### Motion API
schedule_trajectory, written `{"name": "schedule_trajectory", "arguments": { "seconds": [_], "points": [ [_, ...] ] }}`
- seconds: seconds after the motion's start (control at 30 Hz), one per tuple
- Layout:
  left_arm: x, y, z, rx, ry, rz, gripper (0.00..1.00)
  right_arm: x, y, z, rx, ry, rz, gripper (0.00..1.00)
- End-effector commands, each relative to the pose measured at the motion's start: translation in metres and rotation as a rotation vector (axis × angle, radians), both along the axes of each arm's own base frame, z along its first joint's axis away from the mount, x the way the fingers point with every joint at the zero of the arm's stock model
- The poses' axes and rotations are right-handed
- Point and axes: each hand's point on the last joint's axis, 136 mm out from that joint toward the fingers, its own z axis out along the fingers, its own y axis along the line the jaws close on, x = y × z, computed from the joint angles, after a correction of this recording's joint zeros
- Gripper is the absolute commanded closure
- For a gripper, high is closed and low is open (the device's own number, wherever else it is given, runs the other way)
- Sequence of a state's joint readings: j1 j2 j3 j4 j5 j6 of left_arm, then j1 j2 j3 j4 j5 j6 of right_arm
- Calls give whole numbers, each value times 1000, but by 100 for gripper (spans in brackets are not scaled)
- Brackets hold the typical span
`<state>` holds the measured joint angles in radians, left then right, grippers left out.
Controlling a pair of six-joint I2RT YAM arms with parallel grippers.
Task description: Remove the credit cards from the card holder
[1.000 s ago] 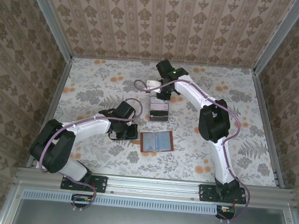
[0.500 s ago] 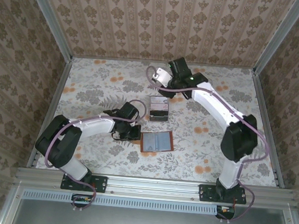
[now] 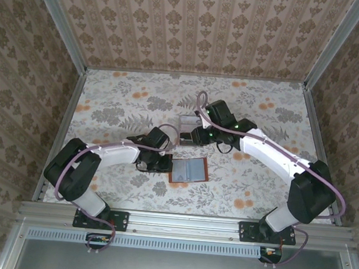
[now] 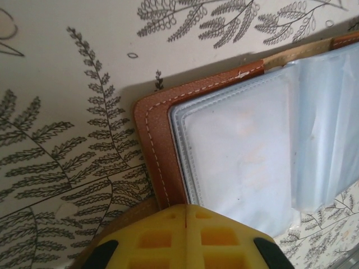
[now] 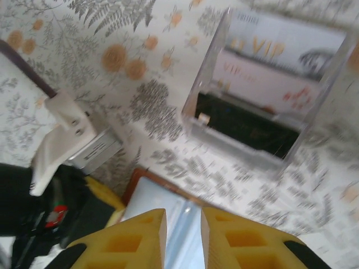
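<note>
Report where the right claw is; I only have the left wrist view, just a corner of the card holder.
Observer: The right claw hovers by the far edge of the card holder, with a clear tray just beyond.
Operator: State its jaws.
Observer: Slightly apart, nothing between them.
Operator: Check that tray.
Observer: It holds cards, some printed VIP.

Grey credit card [image 5: 291, 42], at the clear tray's [image 5: 205, 73] far end: "VIP" in gold
Pale credit card [image 5: 263, 84], next in the tray: "VIP", faint
Small print on grey credit card: unreadable
</note>
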<state>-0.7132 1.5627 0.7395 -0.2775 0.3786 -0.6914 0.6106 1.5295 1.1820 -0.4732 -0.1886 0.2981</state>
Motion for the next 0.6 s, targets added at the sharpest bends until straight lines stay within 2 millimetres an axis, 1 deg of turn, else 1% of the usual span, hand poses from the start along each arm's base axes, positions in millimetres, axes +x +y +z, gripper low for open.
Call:
{"name": "schedule_trajectory", "arguments": {
  "seconds": [0.0, 0.1, 0.23, 0.3, 0.43, 0.57],
  "points": [
    [-8, 3, -12, 10, 34, 14, 95, -30, 6, -10, 107, 183, -97, 76],
    [-11, 5, -16, 7, 38, 20, 96, -50, 12, -27, 118, 291, -110, 77],
    [-16, 6, -20, -2, 53, 31, 96, -73, 30, -50, 173, 434, -98, 78],
    [-18, 5, -22, -16, 59, 35, 96, -81, 38, -60, 183, 473, -90, 78],
    [-21, 4, -24, -26, 68, 48, 97, -90, 52, -78, 184, 530, -83, 80],
    [-23, 6, -24, -31, 72, 54, 97, -91, 56, -91, 157, 556, -86, 80]
  ]
}}
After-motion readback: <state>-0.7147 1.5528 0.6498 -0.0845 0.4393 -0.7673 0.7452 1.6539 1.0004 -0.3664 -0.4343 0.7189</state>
